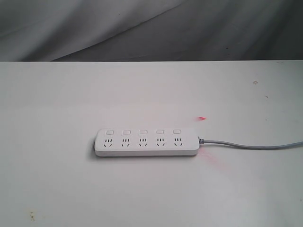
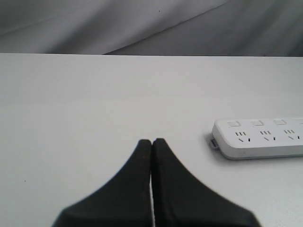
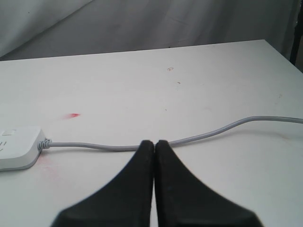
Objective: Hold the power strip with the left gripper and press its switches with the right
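**Inspector:** Position of the power strip (image 1: 147,142)?

**Assistant:** Lying flat on the white counter (image 1: 57,189), near the middle in the exterior view, sockets (image 1: 143,142) facing up. The five switches (image 1: 143,132) run in a row along its far edge, one above each socket. The grey cord (image 1: 251,145) leaves its right end and runs off to the right. A small red spot (image 1: 202,118) sits on the counter just beyond that end.

**Inspector:** Left gripper (image 2: 151,141)?

**Assistant:** Fingers pressed together, nothing between them. It is over bare counter, apart from the strip's plain end.

**Inspector:** Right gripper (image 3: 154,141)?

**Assistant:** Also pressed together and holding nothing. In its wrist view the cord passes at its tips; they are well above it, not touching it. The strip's cord end shows at the edge of that view, apart from the gripper
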